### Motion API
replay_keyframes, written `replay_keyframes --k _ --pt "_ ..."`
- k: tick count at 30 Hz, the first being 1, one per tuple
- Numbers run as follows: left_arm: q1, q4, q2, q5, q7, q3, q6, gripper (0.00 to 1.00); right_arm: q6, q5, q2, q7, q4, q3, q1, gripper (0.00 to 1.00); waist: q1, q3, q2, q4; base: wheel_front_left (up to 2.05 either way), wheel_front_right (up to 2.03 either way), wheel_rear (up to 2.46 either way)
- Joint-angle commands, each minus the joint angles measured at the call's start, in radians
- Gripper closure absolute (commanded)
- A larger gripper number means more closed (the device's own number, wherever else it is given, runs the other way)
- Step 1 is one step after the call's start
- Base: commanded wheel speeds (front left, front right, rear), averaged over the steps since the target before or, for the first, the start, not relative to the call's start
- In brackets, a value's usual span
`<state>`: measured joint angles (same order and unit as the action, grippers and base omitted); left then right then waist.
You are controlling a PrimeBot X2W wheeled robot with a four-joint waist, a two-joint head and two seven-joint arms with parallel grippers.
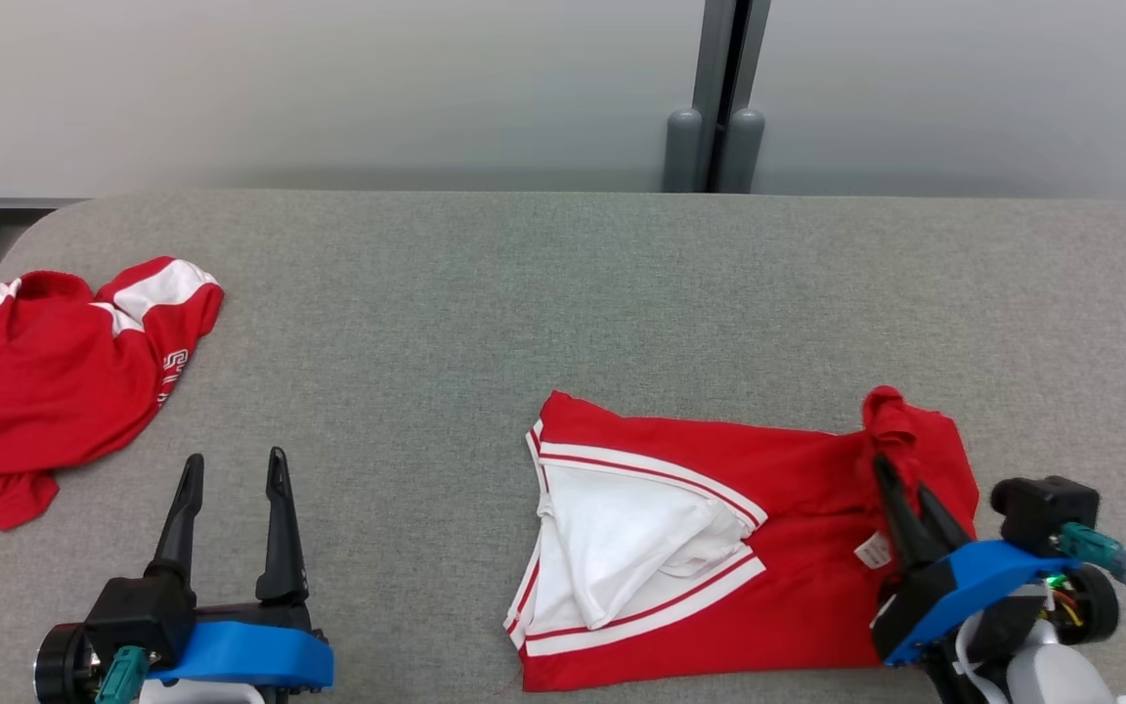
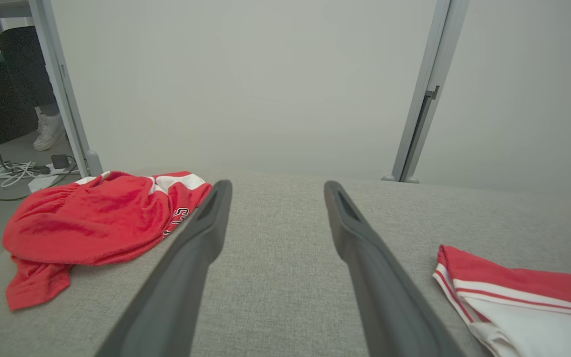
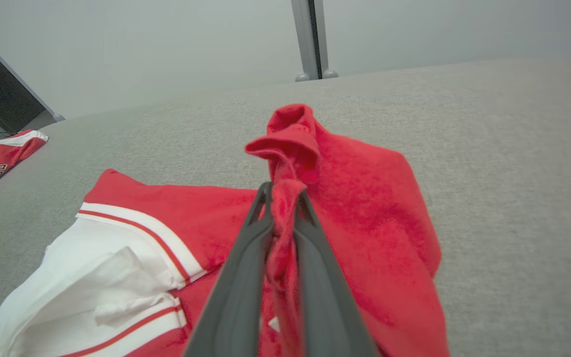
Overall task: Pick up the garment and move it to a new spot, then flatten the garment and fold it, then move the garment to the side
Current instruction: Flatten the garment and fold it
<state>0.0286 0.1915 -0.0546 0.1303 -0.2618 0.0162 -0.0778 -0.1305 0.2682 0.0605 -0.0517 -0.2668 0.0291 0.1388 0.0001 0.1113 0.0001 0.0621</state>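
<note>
- The left hand (image 1: 236,457) sits at the near left of the grey surface (image 1: 524,293), its two dark fingers spread wide and holding nothing.
- The right hand (image 1: 900,479), at the near right, is clenched on a bunched red fold at the right end of the garment (image 1: 798,596). The right wrist view shows the cloth pinched between its fingers.
- The garment, red with a white striped panel, lies spread on the surface right of centre. A small white tag (image 1: 873,550) shows just beside the right hand.
- Well apart to the left, a second red garment (image 1: 45,381) lies crumpled at the surface's left edge.
- Beyond the far edge stands a pale wall with a grey post (image 1: 716,98).
</note>
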Motion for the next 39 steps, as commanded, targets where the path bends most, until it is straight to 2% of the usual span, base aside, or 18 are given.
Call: replay_keyframes --k 1,14,26,27,28,29,35,39 --pt "0.017 0.003 0.003 -0.008 -0.005 -0.001 -0.003 0.00 -0.001 0.010 -0.006 0.001 0.002 -0.020 0.014 1.00 -0.0001 0.001 -0.0001 0.005 0.00 0.00 0.00" --pt "0.046 0.038 0.005 -0.007 -0.004 -0.041 -0.019 0.00 -0.001 0.198 -0.009 0.084 -0.121 -0.339 0.170 1.00 -0.0001 0.011 -0.0001 0.080 0.00 0.00 0.00" --pt "0.082 0.058 0.005 0.018 -0.004 -0.098 -0.013 0.00 -0.001 0.308 -0.009 0.174 -0.262 -0.491 0.265 1.00 -0.0001 0.022 -0.0001 0.139 0.00 0.00 0.00" --pt "0.082 0.059 0.005 0.018 -0.004 -0.099 -0.012 0.00 -0.001 0.314 -0.008 0.183 -0.273 -0.499 0.272 0.91 -0.0001 0.024 -0.0001 0.138 0.00 0.00 0.00" --pt "0.082 0.060 0.005 0.020 -0.004 -0.099 -0.012 0.00 -0.001 0.320 -0.009 0.193 -0.284 -0.508 0.278 0.50 -0.0001 0.025 -0.0001 0.137 0.00 0.00 0.00" --pt "0.082 0.062 0.005 0.022 -0.004 -0.100 -0.012 0.00 -0.001 0.331 -0.009 0.196 -0.298 -0.518 0.281 0.00 -0.0001 0.026 -0.0001 0.135 0.00 0.00 0.00" --pt "0.076 0.061 0.005 0.026 -0.004 -0.107 -0.008 0.00 -0.001 0.339 -0.009 0.250 -0.346 -0.535 0.319 0.00 -0.0001 0.019 -0.0001 0.107 0.00 0.00 0.00" --pt "0.071 0.058 0.005 0.023 -0.004 -0.104 -0.005 0.00 -0.001 0.262 -0.008 0.282 -0.367 -0.464 0.345 0.00 -0.0001 0.008 -0.0001 0.082 0.00 0.00 0.00"
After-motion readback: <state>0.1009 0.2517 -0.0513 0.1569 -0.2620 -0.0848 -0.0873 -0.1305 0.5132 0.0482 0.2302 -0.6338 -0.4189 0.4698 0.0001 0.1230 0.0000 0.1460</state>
